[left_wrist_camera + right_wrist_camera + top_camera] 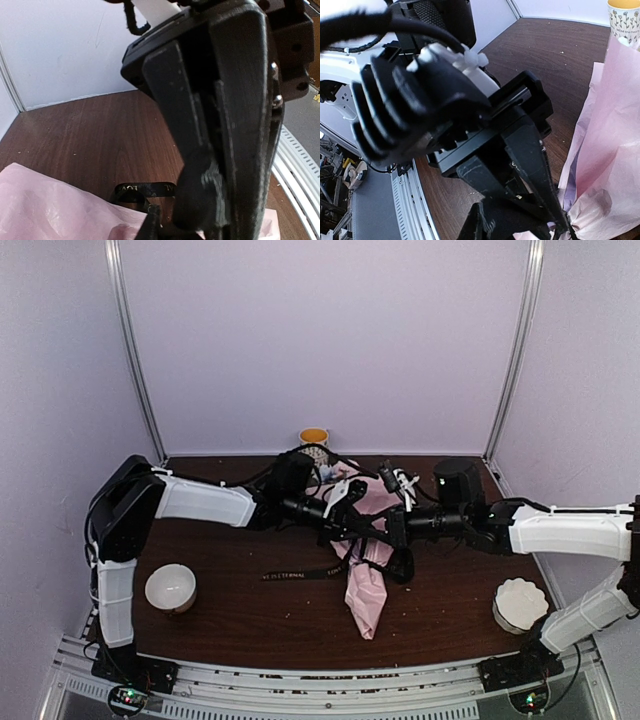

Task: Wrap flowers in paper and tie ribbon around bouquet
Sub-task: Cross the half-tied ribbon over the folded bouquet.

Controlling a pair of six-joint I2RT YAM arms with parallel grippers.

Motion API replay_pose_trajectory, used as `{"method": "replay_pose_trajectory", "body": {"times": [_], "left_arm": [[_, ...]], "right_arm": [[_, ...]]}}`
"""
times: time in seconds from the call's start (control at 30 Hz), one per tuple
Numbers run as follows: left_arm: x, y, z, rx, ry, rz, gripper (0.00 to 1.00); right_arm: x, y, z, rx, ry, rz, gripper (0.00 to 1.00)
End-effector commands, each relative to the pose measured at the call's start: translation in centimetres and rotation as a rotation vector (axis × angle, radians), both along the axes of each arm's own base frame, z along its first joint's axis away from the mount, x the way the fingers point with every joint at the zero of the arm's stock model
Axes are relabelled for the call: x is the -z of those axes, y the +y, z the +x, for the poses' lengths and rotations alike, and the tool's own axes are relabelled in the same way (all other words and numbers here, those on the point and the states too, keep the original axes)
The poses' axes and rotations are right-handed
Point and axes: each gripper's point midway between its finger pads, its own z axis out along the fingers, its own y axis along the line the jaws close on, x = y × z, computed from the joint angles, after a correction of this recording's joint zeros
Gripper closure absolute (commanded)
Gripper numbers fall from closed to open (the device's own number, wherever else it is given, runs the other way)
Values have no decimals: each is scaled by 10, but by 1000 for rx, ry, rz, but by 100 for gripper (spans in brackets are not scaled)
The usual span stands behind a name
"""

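Observation:
The bouquet [366, 585] lies mid-table as a pink paper cone, its point toward the near edge and pale flowers [327, 474] at its far, wide end. My two grippers meet tip to tip just above its middle. The black ribbon [300, 573] with gold lettering lies on the wood left of the cone. In the left wrist view the ribbon [145, 189] curls on the table below my grippers. Both pairs of jaws look pinched together. Pink paper [610, 140] fills the right of the right wrist view, beside my left gripper [560, 225].
A yellow cup [314, 437] stands at the back wall behind the blooms. One white bowl [170, 587] sits at the near left and a fluted white bowl [520, 602] at the near right. A metal rail [320, 672] runs along the near edge.

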Motion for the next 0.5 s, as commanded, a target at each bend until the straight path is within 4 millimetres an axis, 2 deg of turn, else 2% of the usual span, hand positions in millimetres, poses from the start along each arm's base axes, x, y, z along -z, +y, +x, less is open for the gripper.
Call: {"method": "replay_pose_trajectory", "body": {"times": [0.0,0.07,0.17,0.23,0.37,0.47], "left_arm": [[-16,-6,-1,32,-1,-68,97],[-14,-5,-2,29,10,-63,100],[-9,-2,1,-11,5,-43,100],[-5,2,5,-60,-11,-26,100],[-3,9,9,-118,-31,-21,100],[-1,11,13,-150,-42,-10,100]], "right_arm": [[2,-7,4,35,-6,-11,92],[8,-12,4,50,8,-53,85],[20,-33,6,124,29,-158,66],[32,-65,18,265,54,-272,59],[61,-148,39,586,170,-454,51],[83,-179,49,697,229,-541,48]]}}
